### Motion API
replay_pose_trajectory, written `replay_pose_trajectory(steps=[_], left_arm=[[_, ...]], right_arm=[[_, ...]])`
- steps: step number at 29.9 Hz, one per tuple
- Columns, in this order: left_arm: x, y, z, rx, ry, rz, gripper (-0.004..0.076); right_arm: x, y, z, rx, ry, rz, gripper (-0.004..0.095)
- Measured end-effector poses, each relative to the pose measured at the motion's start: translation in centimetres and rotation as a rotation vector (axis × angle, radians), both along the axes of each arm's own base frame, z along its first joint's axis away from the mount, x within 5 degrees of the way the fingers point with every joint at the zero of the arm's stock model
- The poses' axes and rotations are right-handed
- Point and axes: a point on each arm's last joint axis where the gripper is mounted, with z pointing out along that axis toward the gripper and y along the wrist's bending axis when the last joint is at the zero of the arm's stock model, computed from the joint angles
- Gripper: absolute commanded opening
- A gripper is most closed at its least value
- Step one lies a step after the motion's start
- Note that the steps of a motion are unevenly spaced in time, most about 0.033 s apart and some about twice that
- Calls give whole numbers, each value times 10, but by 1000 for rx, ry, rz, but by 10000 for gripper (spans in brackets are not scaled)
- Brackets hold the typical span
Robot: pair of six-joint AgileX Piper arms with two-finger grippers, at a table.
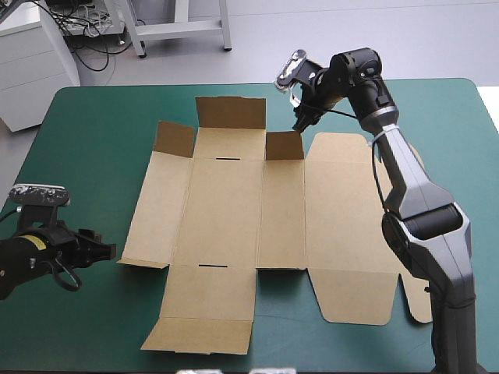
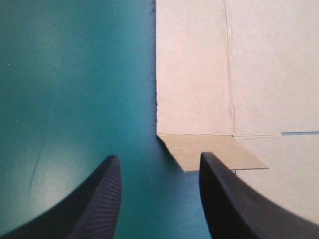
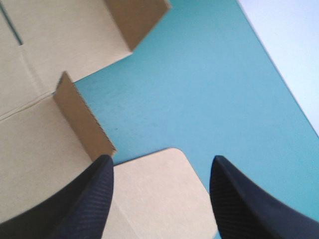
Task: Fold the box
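**Box mostly flat, both grippers open at its edges**

The box (image 1: 226, 202) is lying opened out at the middle of the table (image 1: 93, 117), with nearly all of it flat on the teal-green cover. The three flaps (image 1: 230, 113) along its 12 o'clock edge are standing up, and flaps at its near edge are tilted up too. Judging by that, the folding is sitting at its opening step, with the long walls not yet raised.

The left gripper (image 1: 105, 251) is hovering at the box's 8 o'clock corner, its black fingers spread apart and holding nothing. Its wrist view is showing the sheet's edge and a small angled tab (image 2: 199, 147) just ahead of them. The right gripper (image 1: 302, 118) is hanging at about 1 o'clock, fingers likewise parted and empty, just beside the upright small flap (image 3: 82, 119).

The next move is probably calling for each gripper to work a finger under an edge. That looks awkward where the board is lying flush on the cover.

The right arm (image 1: 425, 218) is covering part of the wide panel (image 1: 343, 226) at 3 to 4 o'clock, so that panel's outer edge is going unseen. Neither gripper is touching the board or the table.
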Motion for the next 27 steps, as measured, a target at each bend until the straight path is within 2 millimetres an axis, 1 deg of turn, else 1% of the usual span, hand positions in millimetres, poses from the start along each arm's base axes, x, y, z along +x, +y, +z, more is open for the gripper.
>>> replay_pose_trajectory(steps=[2,4,8,11,13,15,18,19,23,27], left_arm=[[8,-2,1,-14,15,-7,357],[17,-3,2,-19,28,-17,374],[36,-4,6,-18,43,-29,384],[53,-5,5,-16,50,-31,384],[63,-5,2,-17,59,-32,384],[72,-5,-4,-19,81,-30,384],[84,1,-12,-39,106,-3,384],[86,4,-14,-49,112,9,384],[94,31,-19,-122,117,77,384],[96,59,-24,-247,124,130,384]], right_arm=[[-6,-9,16,37,-23,-89,536],[-16,-20,37,118,-40,-179,536],[-39,-52,82,272,-92,-318,536],[-62,-72,113,365,-139,-358,536],[-78,-81,131,400,-173,-376,536],[-95,-87,143,415,-191,-387,536],[-116,-96,149,414,-181,-403,536],[-121,-98,147,410,-169,-410,536],[-140,-107,128,377,-82,-451,536],[-171,-114,115,367,-21,-472,536]])
